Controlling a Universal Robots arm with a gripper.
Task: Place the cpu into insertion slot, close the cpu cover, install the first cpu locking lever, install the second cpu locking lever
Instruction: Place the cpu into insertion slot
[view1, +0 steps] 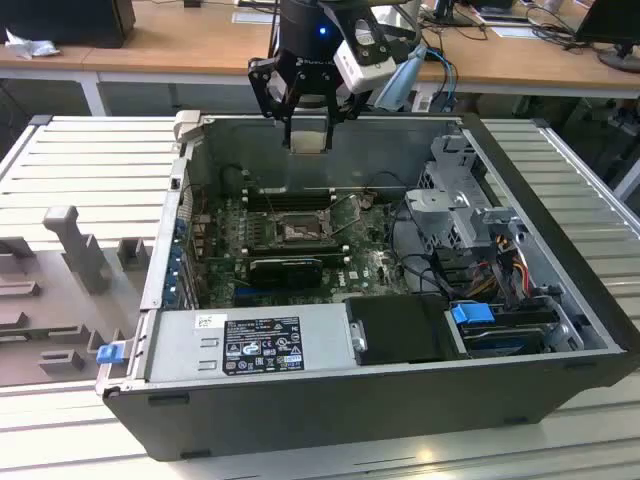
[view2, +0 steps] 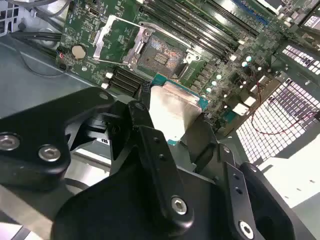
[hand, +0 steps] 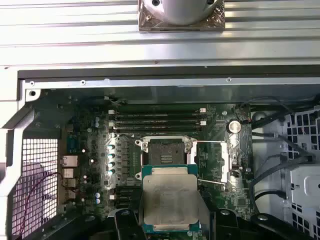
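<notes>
1. Case (view1: 330, 400): one open computer tower lying flat, with one printed sticker (view1: 262, 345) unreadable from here.
2. One gripper (view1: 308, 135), fingers pinching one cpu (hand: 170, 200) above the case.
3. One cpu cover (hand: 231, 161), flipped open beside one empty insertion slot (hand: 165, 150).

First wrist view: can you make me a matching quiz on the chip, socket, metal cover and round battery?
Things: 1 chip; 2 socket; 3 metal cover; 4 round battery.
States: A swung open beside the socket; B gripped by the end effector; C empty, uncovered; D mounted on the green board.
Pairs: 1-B, 2-C, 3-A, 4-D.
</notes>
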